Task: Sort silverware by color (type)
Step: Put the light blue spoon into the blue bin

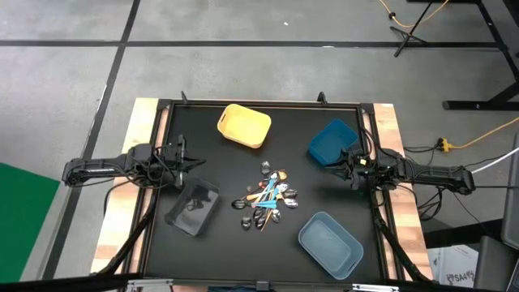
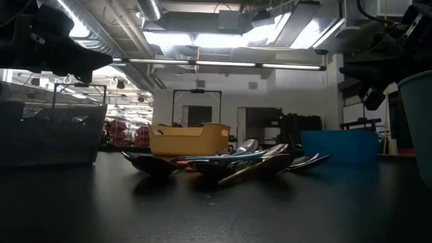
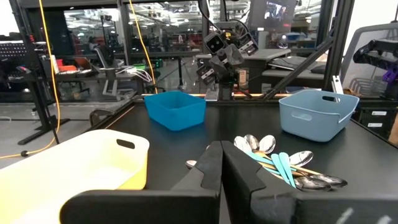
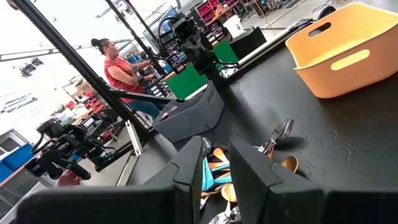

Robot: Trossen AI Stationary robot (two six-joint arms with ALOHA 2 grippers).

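The silverware [image 1: 268, 199] lies in a loose heap on the black table's middle: silver and gold spoons, and some pieces with light-blue or orange handles [image 3: 283, 165]. The low view shows the same heap [image 2: 229, 162]. My left gripper [image 1: 195, 162] hovers at the table's left side, level and shut, with nothing between its fingers [image 3: 222, 165]. My right gripper [image 1: 340, 160] hovers at the right side, rolled to one side. Its fingers stand a little apart with nothing in the gap [image 4: 216, 149]. Both point toward the heap from a distance.
Four bins ring the heap: a yellow bin [image 1: 243, 126] far left of centre, a blue bin [image 1: 332, 142] far right, a grey-blue bin [image 1: 330, 243] near right, a clear bin [image 1: 192, 205] near left. A person [image 4: 118, 68] sits beyond the table's left side.
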